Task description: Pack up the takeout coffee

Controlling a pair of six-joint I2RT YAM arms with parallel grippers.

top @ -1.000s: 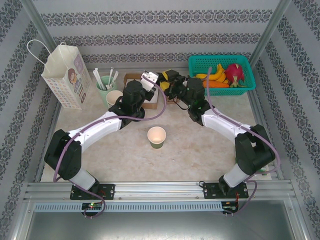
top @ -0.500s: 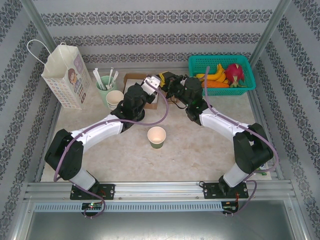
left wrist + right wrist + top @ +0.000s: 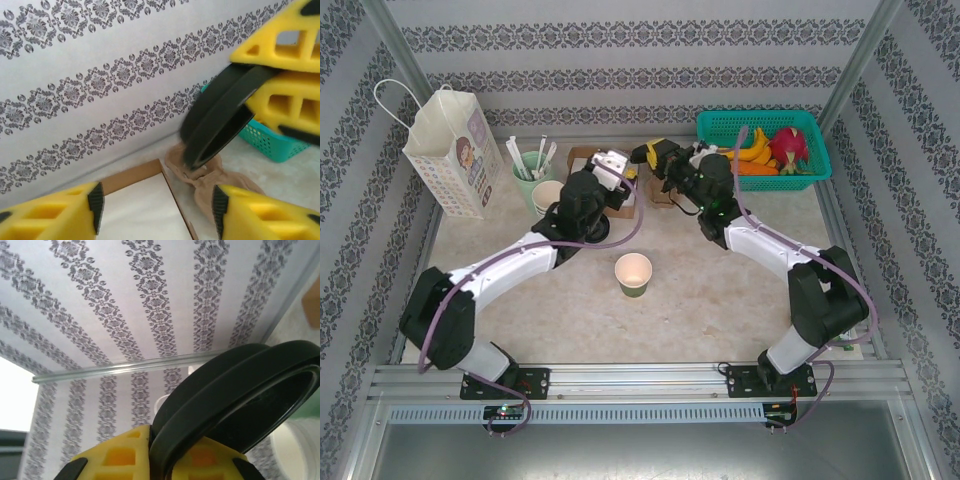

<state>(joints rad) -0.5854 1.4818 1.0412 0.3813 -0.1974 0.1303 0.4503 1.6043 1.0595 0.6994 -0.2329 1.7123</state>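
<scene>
right fingers point(image 3: 120, 460): closed on the black lid point(image 3: 215, 390), one yellow finger on each face of it near the rim
black lid: held tilted on edge in the air at the back of the surface, just in front of the patterned wall
left fingers point(image 3: 50, 215): spread wide apart and gripping nothing
lid relative to left fingers: in the left wrist view it hangs beyond the two tips, above them and to the right of the gap, apart from both
takeout coffee cup point(image 3: 633, 273): upright on the surface, lidless, with a cream inside and a green base; it sits mid-surface between the two arms, nearer the bases than either pair of fingers and well apart from the lid
tray point(image 3: 132, 176): brown-edged with a white floor, lying under and just beyond the left fingers
tan crumpled thing point(image 3: 200, 175): on the surface beside the tray, below the lid; what it is cannot be told
paper bag point(image 3: 445, 150): stands upright in the far left corner, handles up, well apart from the cup
mint-green mug point(image 3: 530, 175): holds white sticks and stands just right of the bag
stack of cups point(image 3: 550, 197): touching or just beside the mug; with it, it stands between the bag and the left fingers
teal basket point(image 3: 760, 115): in the far right corner, holding bananas point(image 3: 752, 148) and a pink fruit point(image 3: 787, 148)
</scene>
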